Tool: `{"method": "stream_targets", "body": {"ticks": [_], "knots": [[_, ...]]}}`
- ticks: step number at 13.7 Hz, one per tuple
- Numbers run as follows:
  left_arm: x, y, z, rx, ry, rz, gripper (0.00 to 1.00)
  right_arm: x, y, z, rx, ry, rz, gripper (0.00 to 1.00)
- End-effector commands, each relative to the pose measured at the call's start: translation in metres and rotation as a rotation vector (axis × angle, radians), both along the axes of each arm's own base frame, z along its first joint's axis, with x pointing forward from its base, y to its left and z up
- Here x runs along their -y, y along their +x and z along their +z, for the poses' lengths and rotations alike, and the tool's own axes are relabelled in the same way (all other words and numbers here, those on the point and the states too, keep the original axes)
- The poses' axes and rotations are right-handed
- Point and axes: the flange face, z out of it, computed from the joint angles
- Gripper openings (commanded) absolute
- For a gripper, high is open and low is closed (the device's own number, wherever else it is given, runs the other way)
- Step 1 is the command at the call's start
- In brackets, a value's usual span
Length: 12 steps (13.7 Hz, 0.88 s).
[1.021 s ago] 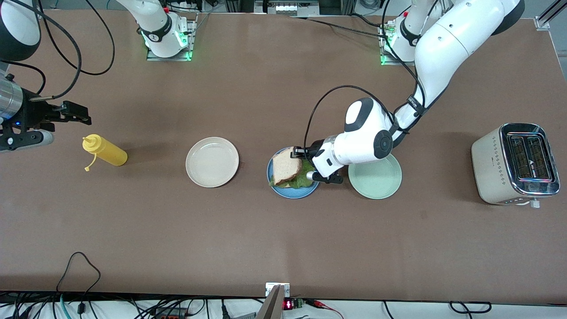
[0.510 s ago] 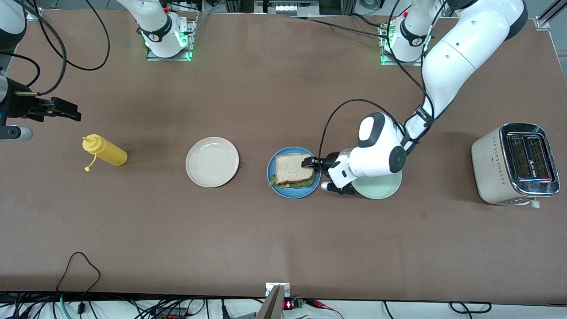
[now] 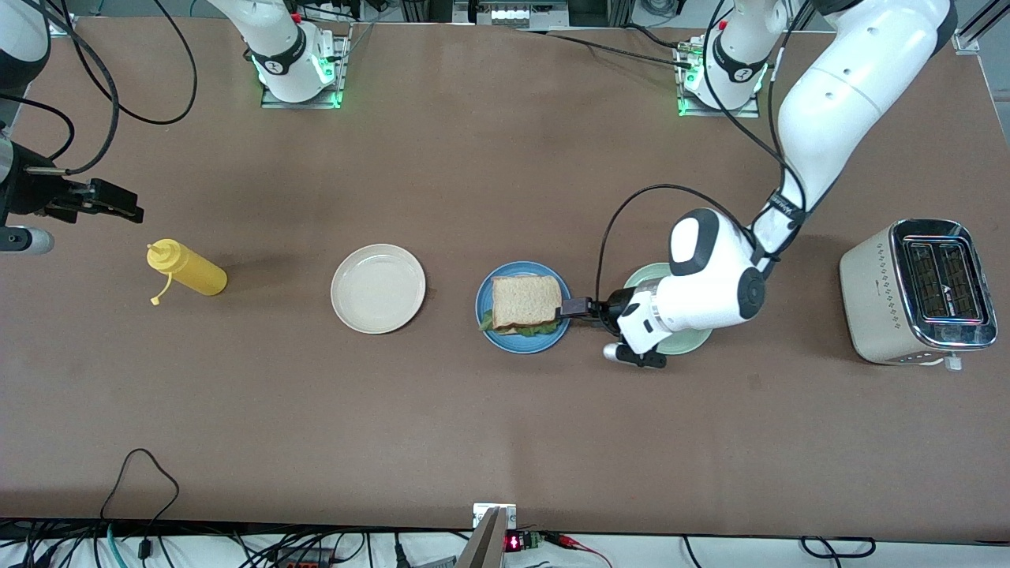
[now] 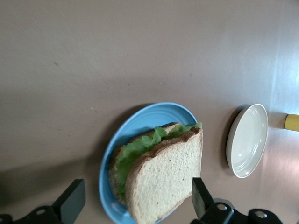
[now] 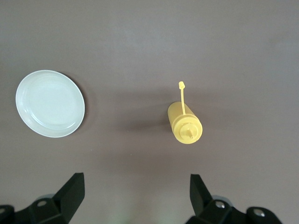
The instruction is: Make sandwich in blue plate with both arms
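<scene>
The sandwich, two bread slices with green lettuce between, lies on the blue plate in the middle of the table. It also shows in the left wrist view on the plate. My left gripper is open and empty, just off the plate's rim toward the left arm's end; its fingers stand wide apart clear of the bread. My right gripper is open and empty, up over the table at the right arm's end, beside the yellow bottle.
A cream-white plate sits toward the right arm's end of the blue plate, and shows in both wrist views. A pale green plate lies under the left arm's wrist. A toaster stands at the left arm's end. The bottle stands upright.
My left gripper has let go of the top bread slice and drawn back off the blue plate toward the green plate. The slice now lies flat on the lettuce. The right gripper shifted slightly outward.
</scene>
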Motion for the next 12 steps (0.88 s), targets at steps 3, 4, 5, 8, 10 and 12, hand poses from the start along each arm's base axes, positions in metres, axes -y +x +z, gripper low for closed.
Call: {"method": "stream_targets", "body": {"ticks": [3, 4, 5, 8, 10, 12], "knots": [[-0.057, 0.010, 0.077, 0.102, 0.262, -0.139, 1.00, 0.008, -0.001, 0.000, 0.022, 0.000, -0.024, 1.00], [-0.072, 0.011, 0.092, 0.116, 0.306, -0.145, 1.00, 0.008, -0.001, -0.001, 0.023, 0.000, -0.024, 1.00], [-0.086, 0.012, 0.109, 0.130, 0.352, -0.150, 1.00, 0.008, 0.000, -0.001, 0.026, -0.001, -0.024, 1.00], [-0.124, 0.023, 0.157, 0.170, 0.439, -0.110, 1.00, 0.007, 0.000, -0.001, 0.028, 0.000, -0.022, 1.00], [-0.167, 0.036, 0.175, 0.172, 0.494, -0.026, 1.00, 0.007, 0.000, 0.000, 0.029, 0.002, -0.022, 1.00], [-0.204, 0.039, 0.198, 0.154, 0.567, 0.031, 1.00, 0.003, 0.000, 0.000, 0.031, 0.002, -0.016, 1.00]]}}
